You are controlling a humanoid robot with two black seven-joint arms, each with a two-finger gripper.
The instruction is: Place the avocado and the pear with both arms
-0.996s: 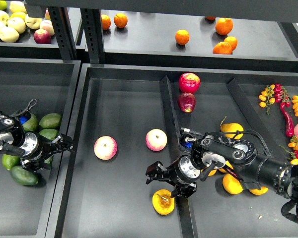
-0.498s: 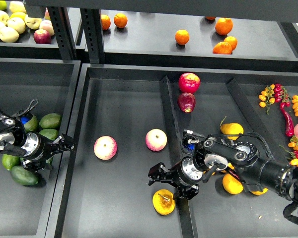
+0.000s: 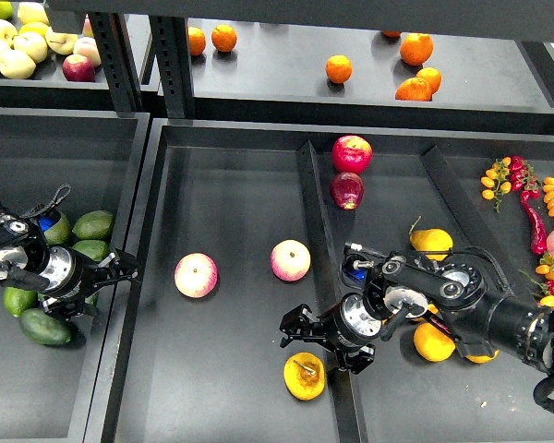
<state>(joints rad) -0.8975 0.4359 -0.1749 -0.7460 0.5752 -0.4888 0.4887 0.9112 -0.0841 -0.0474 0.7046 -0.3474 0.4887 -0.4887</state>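
Our right gripper [image 3: 302, 325] hung released above the pear [image 3: 305, 376], lying near in the middle tray; a bump could roll it. Our left gripper [image 3: 125, 266] (jaw state unclear) sat right of the avocado [image 3: 43, 327].

Bare tray floor [image 3: 231, 369] lies open left of the pear [image 3: 304, 376]. A raised divider [image 3: 343, 415] runs just beside its right. Two apples [image 3: 196, 275] sit well above.

Dark grey metal trays [image 3: 231, 212] with raised dividers [image 3: 316, 198] filled the view under even light. Behind them ran an upper shelf [image 3: 277, 78] carried on perforated black uprights [image 3: 120, 60].
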